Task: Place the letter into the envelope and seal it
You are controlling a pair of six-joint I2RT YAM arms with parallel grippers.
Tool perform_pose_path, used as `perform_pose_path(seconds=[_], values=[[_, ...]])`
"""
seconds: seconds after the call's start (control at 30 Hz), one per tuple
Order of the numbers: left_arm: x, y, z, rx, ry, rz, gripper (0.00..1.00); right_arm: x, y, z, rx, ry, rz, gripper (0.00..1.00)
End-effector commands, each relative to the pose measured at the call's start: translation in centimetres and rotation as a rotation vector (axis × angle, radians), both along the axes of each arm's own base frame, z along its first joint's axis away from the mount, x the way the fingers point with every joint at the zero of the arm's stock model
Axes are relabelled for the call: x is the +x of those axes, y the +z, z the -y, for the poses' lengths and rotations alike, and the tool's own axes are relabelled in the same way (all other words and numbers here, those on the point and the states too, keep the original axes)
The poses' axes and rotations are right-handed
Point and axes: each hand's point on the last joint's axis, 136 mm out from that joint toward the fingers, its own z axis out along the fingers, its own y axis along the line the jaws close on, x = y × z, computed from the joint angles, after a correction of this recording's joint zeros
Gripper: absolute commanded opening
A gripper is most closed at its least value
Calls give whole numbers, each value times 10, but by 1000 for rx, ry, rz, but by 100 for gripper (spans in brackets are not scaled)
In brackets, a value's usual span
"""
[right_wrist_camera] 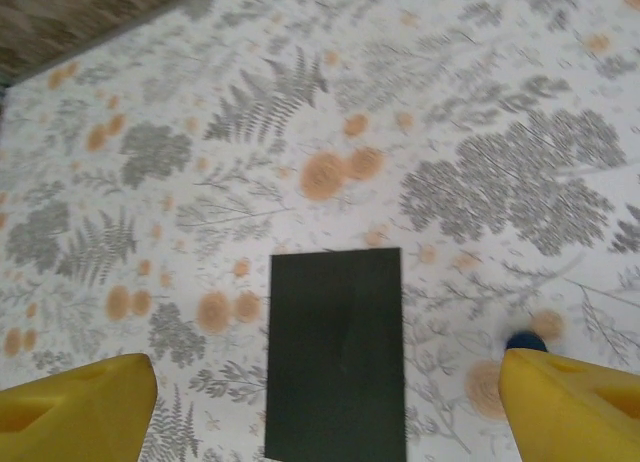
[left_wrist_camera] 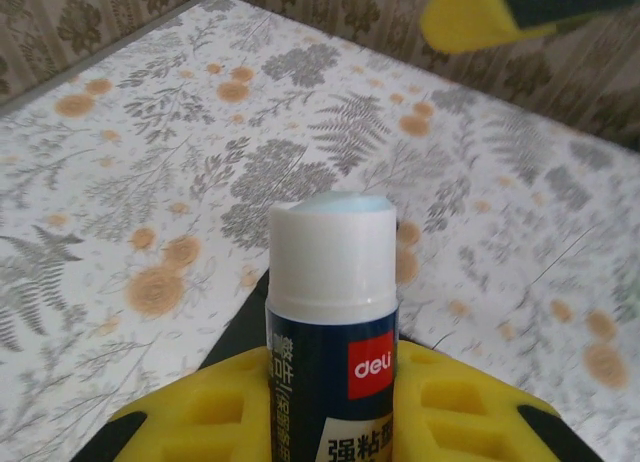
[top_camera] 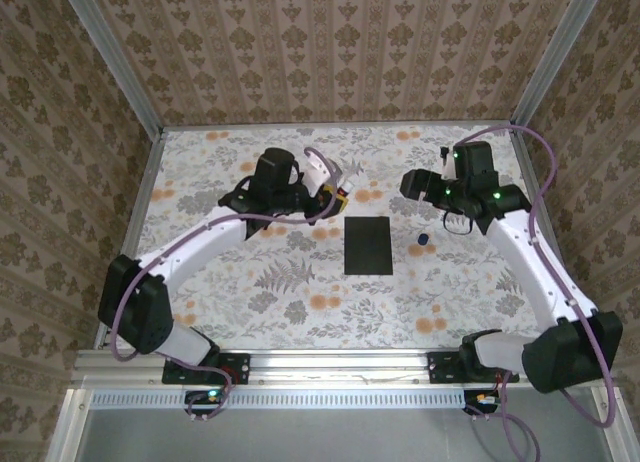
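The left gripper [top_camera: 338, 187] grips an uncapped glue stick [left_wrist_camera: 332, 312], the black envelope [top_camera: 368, 246] lies flat mid-table between the arms, a blue cap [top_camera: 421, 240] sits just right of it, and the right gripper [right_wrist_camera: 328, 367] gapes wide, empty.

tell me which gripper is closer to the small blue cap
right: the right gripper hangs open high above the table; the left gripper, holding the glue stick, is beyond the envelope

Bright, even light across the desk [top_camera: 300, 312], with soft, faint shadows. Right wrist view is blurred; left wrist's far background is soft.
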Motion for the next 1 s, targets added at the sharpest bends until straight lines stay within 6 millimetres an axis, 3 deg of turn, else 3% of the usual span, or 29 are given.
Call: perform_pose_path(seconds=[0.0,0.37,0.77,0.97], values=[[2,-19,-13,166,44,177,0,-8,-5,7,8,-23,-95,90],[-16,-35,-5,321,54,329,0,-6,-66,17,-61,-24,-261,88],[-24,-44,4,372,39,368,0,-5,-95,18,-73,10,-329,84],[-30,-55,7,401,-1,316,0,-16,-114,31,-132,3,-429,81]])
